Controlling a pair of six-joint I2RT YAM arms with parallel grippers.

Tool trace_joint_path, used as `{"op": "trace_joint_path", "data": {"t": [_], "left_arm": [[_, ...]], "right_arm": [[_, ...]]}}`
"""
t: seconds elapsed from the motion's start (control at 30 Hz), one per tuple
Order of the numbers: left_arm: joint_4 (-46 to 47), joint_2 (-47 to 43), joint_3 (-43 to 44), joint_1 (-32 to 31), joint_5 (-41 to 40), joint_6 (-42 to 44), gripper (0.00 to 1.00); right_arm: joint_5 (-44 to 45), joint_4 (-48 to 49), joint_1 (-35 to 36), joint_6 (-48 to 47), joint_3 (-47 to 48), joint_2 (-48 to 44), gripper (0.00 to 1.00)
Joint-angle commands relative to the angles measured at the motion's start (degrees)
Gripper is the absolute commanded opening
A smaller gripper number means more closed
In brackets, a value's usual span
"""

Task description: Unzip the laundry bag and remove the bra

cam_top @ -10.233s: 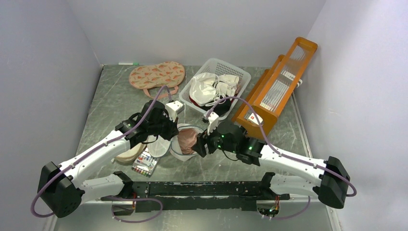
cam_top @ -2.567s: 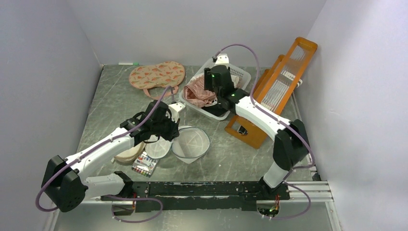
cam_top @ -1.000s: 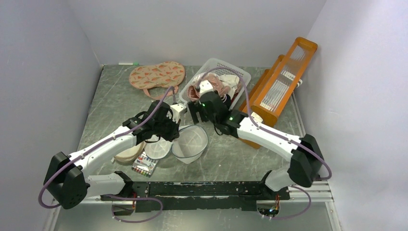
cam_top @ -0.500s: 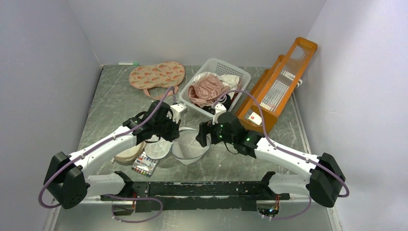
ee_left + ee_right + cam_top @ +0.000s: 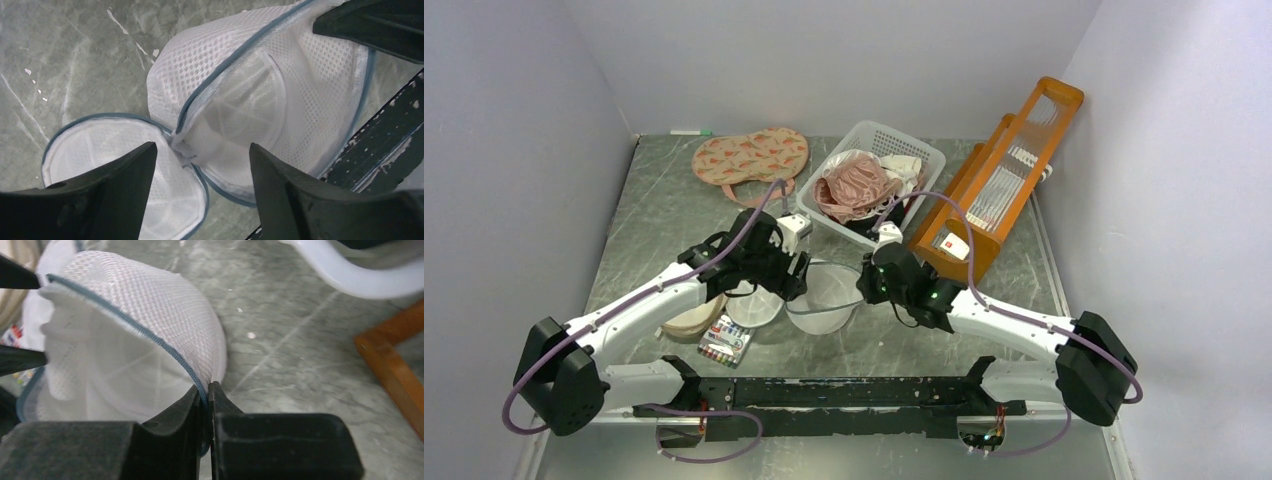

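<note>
Right fingers (image 5: 280,445) pinch the laundry bag (image 5: 824,288) by its zipper rim so we can prop it open; our left fingers (image 5: 100,195) hang spread over its hinge, and the bra (image 5: 856,185) sits in the white basket (image 5: 892,129).

- I see the laundry bag (image 5: 305,90) lying unzipped on the grey table (image 5: 75,60). It is white mesh with a blue-grey zipper rim.
- Its domed half is tilted with the hollow towards me, and only white mesh and seams show inside.
- The bag's flat round half (image 5: 100,150) lies just beside the dome, joined to it at a small fabric hinge.
- My left gripper (image 5: 202,150) hangs over that hinge, its fingers (image 5: 100,200) spread wide, one on each side, gripping nothing.
- A black bar (image 5: 385,135) with chipped paint runs along the dome's other side.
</note>
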Motion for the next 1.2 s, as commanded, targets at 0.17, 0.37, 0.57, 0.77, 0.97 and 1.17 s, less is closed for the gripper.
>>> {"op": "trace_joint_path", "data": {"t": [0.17, 0.37, 0.57, 0.77, 0.97, 1.17], "left_arm": [[0.64, -6.23, 1.41, -0.19, -9.24, -4.15, 0.90], [1.35, -14.26, -4.30, -0.13, -16.30, -26.83, 0.97], [-7.73, -27.22, -12.91, -0.18, -27.39, -48.04, 0.89], [-16.33, -35.77, -18.24, -0.16, -33.06, -57.80, 0.53], [-17.74, -28.48, -18.68, -0.18, -32.89, -59.76, 0.44], [-11.17, -22.38, -21.80, -0.18, -33.18, -57.53, 0.46]], "right_arm": [[9.49, -0.35, -0.10, 4.52, -5.77, -6.80, 0.04], [7.82, 0.94, -0.09, 4.11, -4.86, -5.46, 0.04], [7.57, 1.75, -0.03, 3.03, -5.18, -6.72, 0.05], [8.88, 1.40, -0.05, 2.67, -5.92, -8.54, 0.06], [9.08, 0.62, -0.09, 2.43, -6.05, -9.59, 0.07], [9.44, -0.11, -0.06, 2.59, -6.15, -10.55, 0.07]]}}
